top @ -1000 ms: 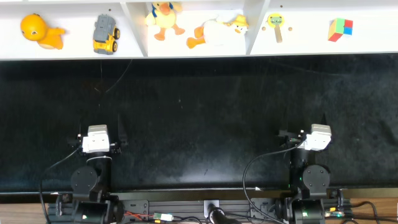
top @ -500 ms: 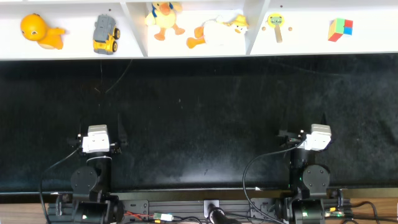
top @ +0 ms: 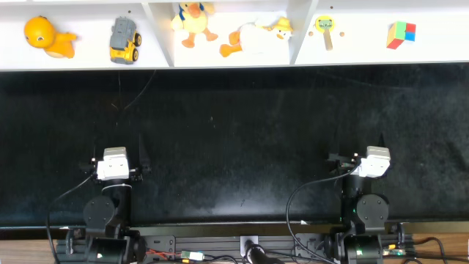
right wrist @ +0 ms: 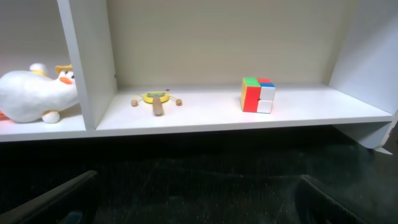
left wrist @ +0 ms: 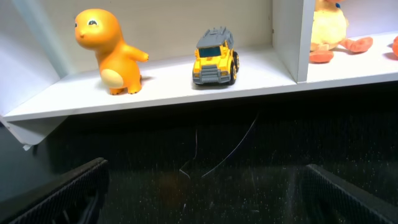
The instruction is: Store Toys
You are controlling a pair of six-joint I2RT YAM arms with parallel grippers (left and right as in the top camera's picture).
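Toys stand on a white shelf (top: 234,59) along the table's far edge. Its left compartment holds an orange figure (top: 47,37) (left wrist: 109,51) and a yellow and grey toy truck (top: 124,40) (left wrist: 215,57). In the middle compartment are a yellow duck plush (top: 193,22) and a white duck plush (top: 253,38) (right wrist: 31,96). The right one has a small yellow pellet drum (top: 325,29) (right wrist: 155,101) and a colour cube (top: 401,34) (right wrist: 257,95). My left gripper (left wrist: 202,208) and right gripper (right wrist: 199,208) are both open and empty, well above the black mat, far from the shelf.
A black mat (top: 234,139) covers the table between the arms and the shelf. White dividers (left wrist: 287,37) (right wrist: 87,62) split the shelf into compartments. Cables run at the arm bases along the near edge.
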